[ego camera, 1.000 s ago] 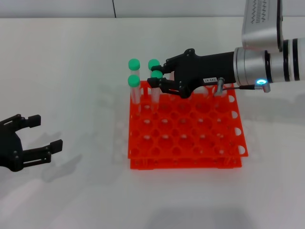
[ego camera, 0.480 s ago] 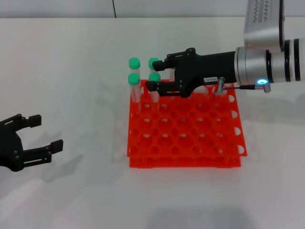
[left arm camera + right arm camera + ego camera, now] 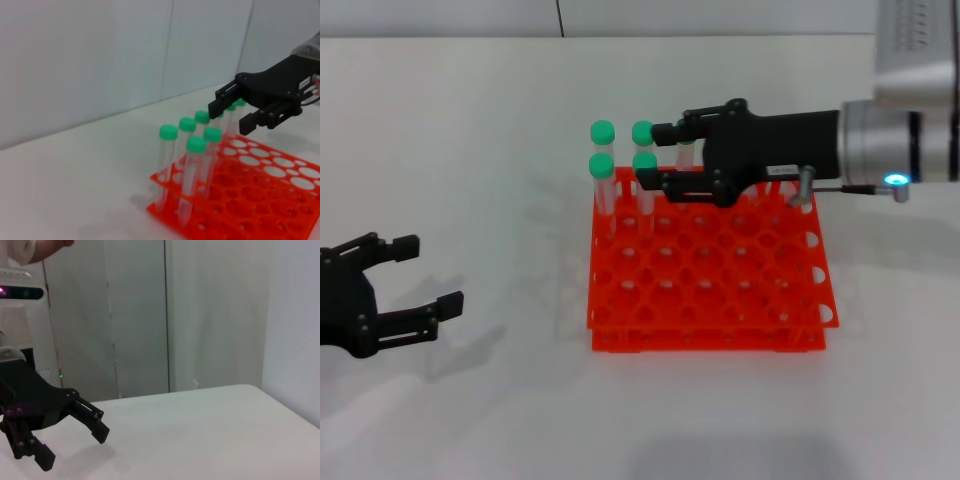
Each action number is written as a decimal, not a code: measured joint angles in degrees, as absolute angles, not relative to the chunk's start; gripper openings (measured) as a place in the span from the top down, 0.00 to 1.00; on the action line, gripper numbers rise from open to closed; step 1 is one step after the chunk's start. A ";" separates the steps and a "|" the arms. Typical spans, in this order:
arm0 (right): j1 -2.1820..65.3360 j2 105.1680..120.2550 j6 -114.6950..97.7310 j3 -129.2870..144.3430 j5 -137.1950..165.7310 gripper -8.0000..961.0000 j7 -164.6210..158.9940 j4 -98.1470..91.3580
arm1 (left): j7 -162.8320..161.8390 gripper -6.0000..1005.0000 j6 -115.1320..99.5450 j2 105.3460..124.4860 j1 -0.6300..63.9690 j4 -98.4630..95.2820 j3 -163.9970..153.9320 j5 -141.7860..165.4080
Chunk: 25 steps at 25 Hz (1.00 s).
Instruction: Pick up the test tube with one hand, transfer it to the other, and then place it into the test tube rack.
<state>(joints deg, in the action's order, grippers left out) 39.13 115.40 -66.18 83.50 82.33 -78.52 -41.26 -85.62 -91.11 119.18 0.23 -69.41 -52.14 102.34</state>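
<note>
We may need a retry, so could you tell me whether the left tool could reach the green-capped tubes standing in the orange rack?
Probably yes: the left tool is open and the white table between looks bare, though the right tool sits open beside the green-capped tubes.

From my remote station: the left gripper (image 3: 70, 432) hangs above a bare white table (image 3: 200, 435), its two black fingers (image 3: 92, 417) spread apart with nothing between them. Behind it rise pale wall panels (image 3: 215, 315), and above it a white unit (image 3: 22, 290) shows a small pink light.
</note>
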 joint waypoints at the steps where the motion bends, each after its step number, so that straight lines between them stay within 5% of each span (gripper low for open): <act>1: 37.68 115.36 -66.39 83.31 82.32 0.43 -78.66 -42.82 | -85.34 0.11 -91.43 119.20 0.59 -69.26 -52.04 102.21; 16: 23.42 114.34 -79.12 71.54 82.89 0.42 -71.77 -45.26 | -83.31 0.11 -94.67 118.92 5.89 -65.58 -51.85 103.08; 19: 21.61 114.11 -79.50 71.17 82.91 0.25 -70.09 -44.64 | -82.50 0.11 -94.97 118.67 6.08 -65.18 -51.85 103.11; 25: 20.99 113.09 -80.55 70.67 84.15 0.16 -68.87 -41.51 | -79.67 0.11 -98.79 116.82 9.49 -59.21 -51.13 103.03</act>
<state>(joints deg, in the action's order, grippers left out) 20.99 113.09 -80.55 70.67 84.15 -68.87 -41.51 -79.67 -98.79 116.82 9.49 -59.21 -51.13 103.03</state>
